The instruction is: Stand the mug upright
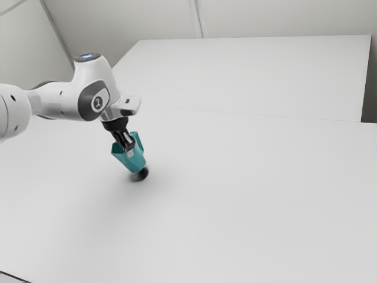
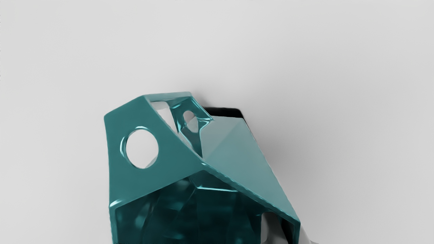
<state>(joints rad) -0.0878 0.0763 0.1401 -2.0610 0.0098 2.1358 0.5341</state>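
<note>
Wrist view: teal mug [image 2: 234, 145], one fingertip [image 2: 271, 232] inside its mouth, another outside.

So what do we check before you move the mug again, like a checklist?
1. Gripper holding the mug: ok, one finger inside, one outside.
2. Handle away from the fingers: ok.
3. Mug upright: not ok, it's leaning.
4. Base flat on the table: not ok, it's tilted.
5. Base touching the table at its edge: cannot tell.
</note>
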